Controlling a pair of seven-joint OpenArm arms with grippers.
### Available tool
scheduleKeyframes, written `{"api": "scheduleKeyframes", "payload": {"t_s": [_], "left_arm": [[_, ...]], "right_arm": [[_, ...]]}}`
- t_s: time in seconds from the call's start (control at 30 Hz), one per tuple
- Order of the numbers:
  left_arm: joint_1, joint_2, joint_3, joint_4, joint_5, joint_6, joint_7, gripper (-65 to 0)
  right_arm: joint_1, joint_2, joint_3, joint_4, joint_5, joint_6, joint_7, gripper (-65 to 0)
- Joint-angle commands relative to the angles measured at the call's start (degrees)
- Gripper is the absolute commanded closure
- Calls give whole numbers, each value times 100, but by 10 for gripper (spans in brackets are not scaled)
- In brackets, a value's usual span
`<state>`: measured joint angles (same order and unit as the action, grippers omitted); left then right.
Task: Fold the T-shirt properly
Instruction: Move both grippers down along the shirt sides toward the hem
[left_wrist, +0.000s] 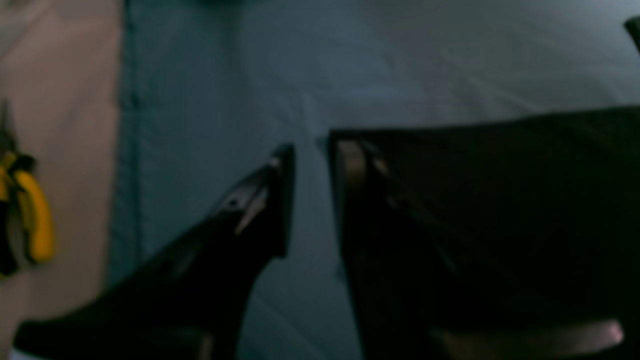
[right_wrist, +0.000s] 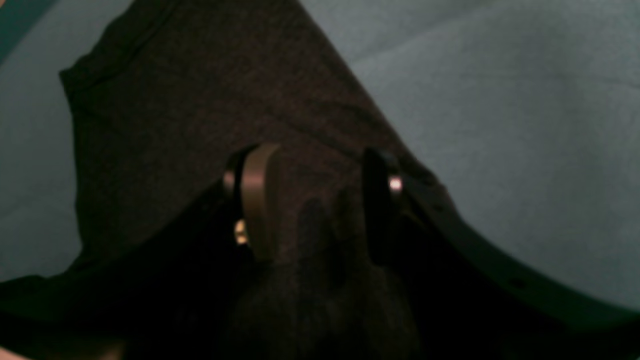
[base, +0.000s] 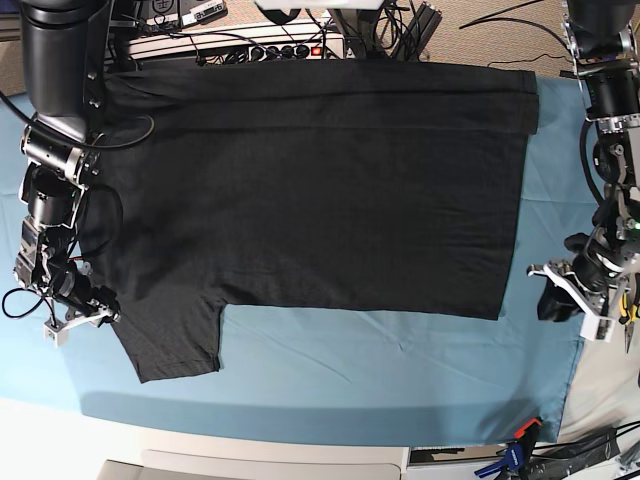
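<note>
The black T-shirt (base: 310, 180) lies spread flat, plain side up, on the teal table cloth (base: 380, 370), with one sleeve (base: 170, 340) pointing toward the front left. My right gripper (base: 95, 315) sits at that sleeve's outer edge. In the right wrist view its fingers (right_wrist: 255, 200) stand apart and open, with the T-shirt (right_wrist: 200, 100) fabric under and between them. My left gripper (base: 548, 295) hovers just off the shirt's right edge. It (left_wrist: 312, 165) is open, bare cloth showing in the gap, and the T-shirt (left_wrist: 500, 200) lies beside one finger.
Yellow-handled pliers (left_wrist: 30, 215) lie on the bare table beyond the cloth's edge, near the left arm (base: 628, 320). Cables and a power strip (base: 250, 45) run along the back. A blue clamp (base: 515, 455) grips the cloth's front right corner.
</note>
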<state>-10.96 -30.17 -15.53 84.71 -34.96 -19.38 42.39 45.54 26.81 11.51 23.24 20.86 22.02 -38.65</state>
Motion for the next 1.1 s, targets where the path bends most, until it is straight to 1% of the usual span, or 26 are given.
{"api": "scheduleKeyframes", "payload": {"t_s": [0.0, 0.07, 0.2, 0.3, 0.4, 0.5, 0.57, 0.7, 0.87, 1.07], "left_arm": [[-125, -96, 35, 33, 13, 4, -129, -162], [-125, -96, 210, -42, 195, 17, -149, -162], [-127, -90, 592, -57, 389, 212, -175, -162], [-125, -7, 754, -59, 546, 352, -192, -162], [-153, 127, 752, -179, 542, 352, -256, -162], [-332, 208, 752, -575, 514, 350, -251, -162], [-533, 221, 752, -964, 367, 348, -256, -163], [-988, 240, 752, -1698, 258, 280, -234, -204], [-1257, 247, 752, -2020, 195, 282, -267, -209], [-1340, 304, 752, -2461, 195, 306, -431, -209]], "right_arm": [[219, 94, 7, 103, 55, 33, 153, -257], [221, 96, 7, 105, 55, 68, 155, -257], [219, 96, 7, 105, 57, 249, 155, -257], [208, 98, 7, 103, 55, 251, 157, -257], [208, 96, 7, 103, 55, 249, 149, -257], [208, 98, 7, 103, 50, 234, 146, -257], [208, 101, 7, 103, 50, 234, 155, -257], [208, 98, 7, 105, 50, 238, 197, -257], [208, 98, 7, 105, 44, 238, 293, -258], [208, 98, 7, 105, -431, 234, 743, -258]]}}
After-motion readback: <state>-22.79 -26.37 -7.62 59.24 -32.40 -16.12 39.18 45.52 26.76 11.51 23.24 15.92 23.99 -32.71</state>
